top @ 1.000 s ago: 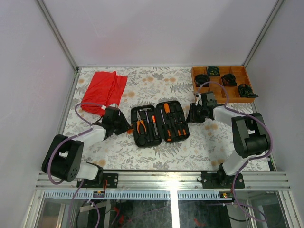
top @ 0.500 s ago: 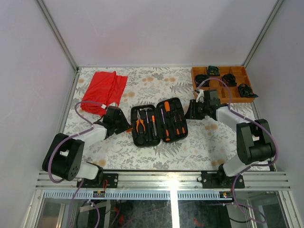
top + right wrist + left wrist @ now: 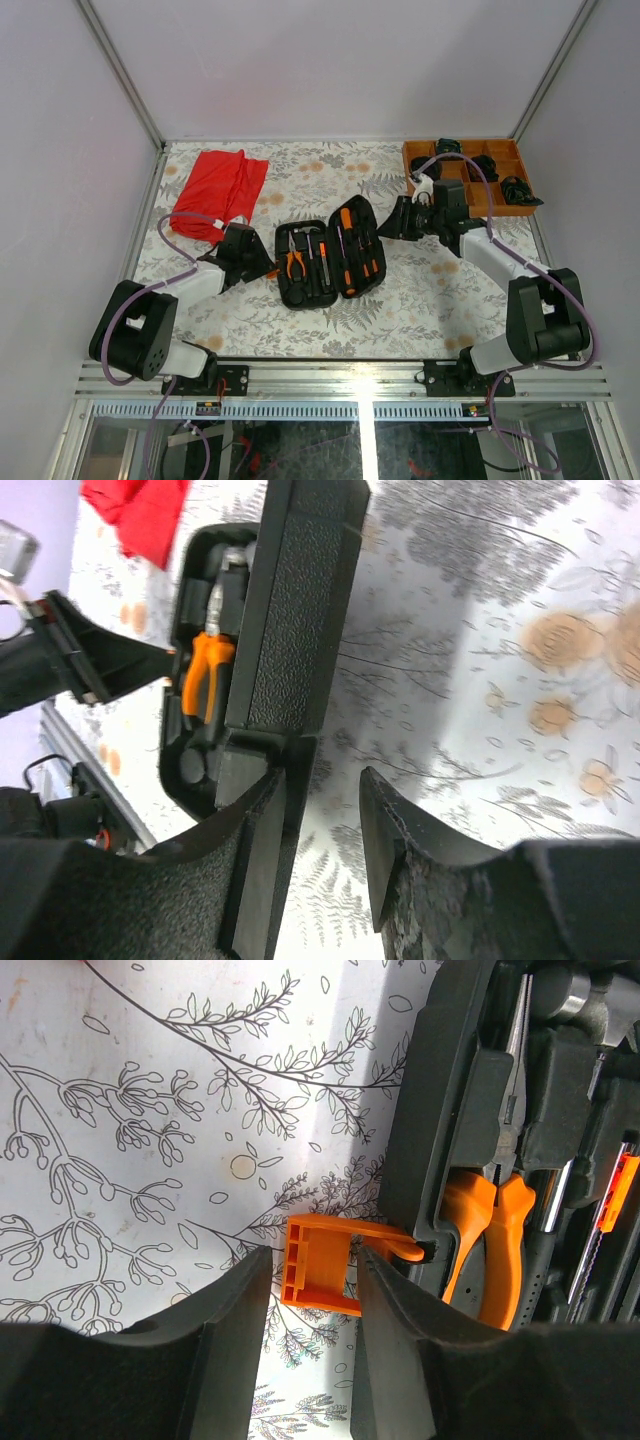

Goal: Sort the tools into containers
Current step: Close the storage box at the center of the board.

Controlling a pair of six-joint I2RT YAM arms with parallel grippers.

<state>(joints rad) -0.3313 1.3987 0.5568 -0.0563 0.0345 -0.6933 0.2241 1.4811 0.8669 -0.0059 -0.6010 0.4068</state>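
The black tool case [image 3: 312, 285] lies open mid-table. Its left half holds the orange-handled pliers [image 3: 296, 264] and the silver-headed hammer [image 3: 308, 236]. Its right half [image 3: 358, 250], holding several screwdrivers [image 3: 349, 224], is tilted up off the table. My right gripper [image 3: 393, 222] is open at that half's raised outer edge; in the right wrist view its left finger [image 3: 255, 850] lies against the textured shell [image 3: 295, 610], gripper point [image 3: 325, 780]. My left gripper [image 3: 266, 267] is open, closely straddling the orange latch [image 3: 320, 1275], gripper point [image 3: 313, 1260]. Pliers [image 3: 490, 1230] and hammer head [image 3: 590, 1010] show beside it.
A red cloth [image 3: 218, 190] lies at the back left. An orange-brown wooden tray [image 3: 500, 210] with black coiled bundles [image 3: 484, 166] stands at the back right, just behind my right arm. Side walls and a metal rail border the patterned table.
My right gripper has moved left and back, lifting the case's right half from flat to tilted partway up. The left gripper has stayed at the latch.
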